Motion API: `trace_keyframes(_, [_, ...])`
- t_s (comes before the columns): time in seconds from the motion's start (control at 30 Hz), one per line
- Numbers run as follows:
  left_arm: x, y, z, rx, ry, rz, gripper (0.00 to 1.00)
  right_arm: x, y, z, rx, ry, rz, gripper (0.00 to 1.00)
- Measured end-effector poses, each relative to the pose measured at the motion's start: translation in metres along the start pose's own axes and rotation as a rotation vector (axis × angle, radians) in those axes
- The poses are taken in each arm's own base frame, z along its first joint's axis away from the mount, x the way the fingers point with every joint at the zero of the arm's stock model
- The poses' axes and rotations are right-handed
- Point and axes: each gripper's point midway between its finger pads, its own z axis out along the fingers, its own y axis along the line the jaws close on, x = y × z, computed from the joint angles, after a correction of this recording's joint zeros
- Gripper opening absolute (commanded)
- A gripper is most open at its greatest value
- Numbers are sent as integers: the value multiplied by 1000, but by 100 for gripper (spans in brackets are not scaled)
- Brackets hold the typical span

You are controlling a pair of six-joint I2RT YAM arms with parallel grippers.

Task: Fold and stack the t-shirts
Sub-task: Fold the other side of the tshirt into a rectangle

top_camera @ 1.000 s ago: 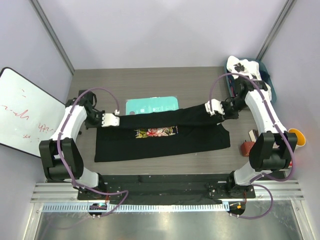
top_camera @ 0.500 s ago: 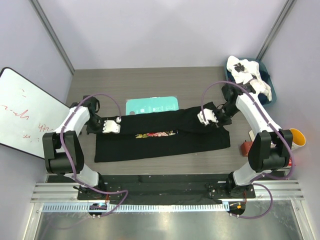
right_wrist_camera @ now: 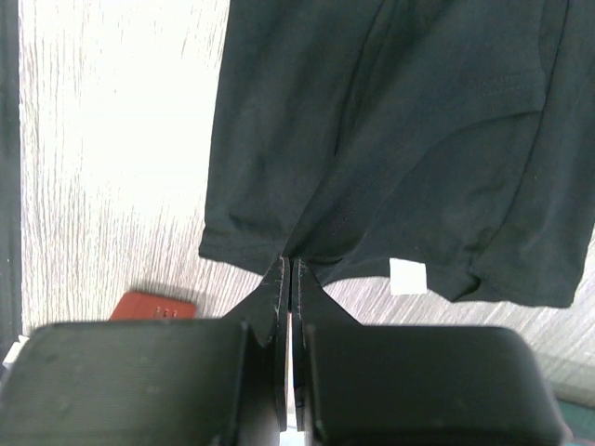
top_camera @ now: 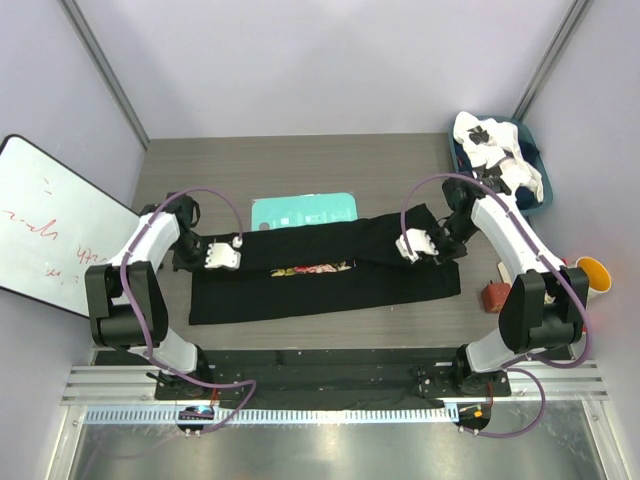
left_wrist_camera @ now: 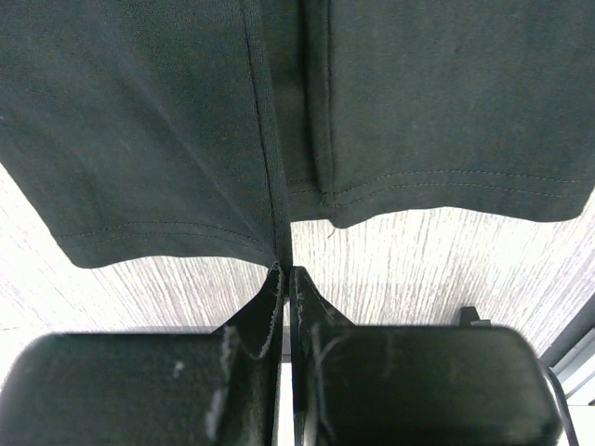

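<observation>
1. The black t-shirt (top_camera: pixel 330 288) lies stretched across the middle of the desk (top_camera: pixel 300 165), its far edge doubled over.
2. The white t-shirt (top_camera: pixel 488 145) sits bunched at the far right corner.
3. My left tool (left_wrist_camera: pixel 285 275) pinches the black t-shirt's left end, and my right tool (right_wrist_camera: pixel 286 266) pinches its right end.

black t-shirt (top_camera: pixel 400 285) with pink-rose print, white t-shirt (top_camera: pixel 468 126) with black patches, teal board (top_camera: pixel 303 210), grey wood-grain table (top_camera: pixel 300 165)
</observation>
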Motion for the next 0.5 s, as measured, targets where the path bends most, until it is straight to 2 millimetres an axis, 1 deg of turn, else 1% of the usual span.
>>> trace_keyframes(0.17, [-1,-2,-1,10,-2,0,0,5,1,-3,2,25,2,1])
trace_keyframes(0.4, [-2,1,-9,5,-9,0,0,13,2,-6,11,40,20,1])
trace_keyframes(0.5, [-4,-1,-12,10,-14,10,0,17,3,-8,14,44,26,1])
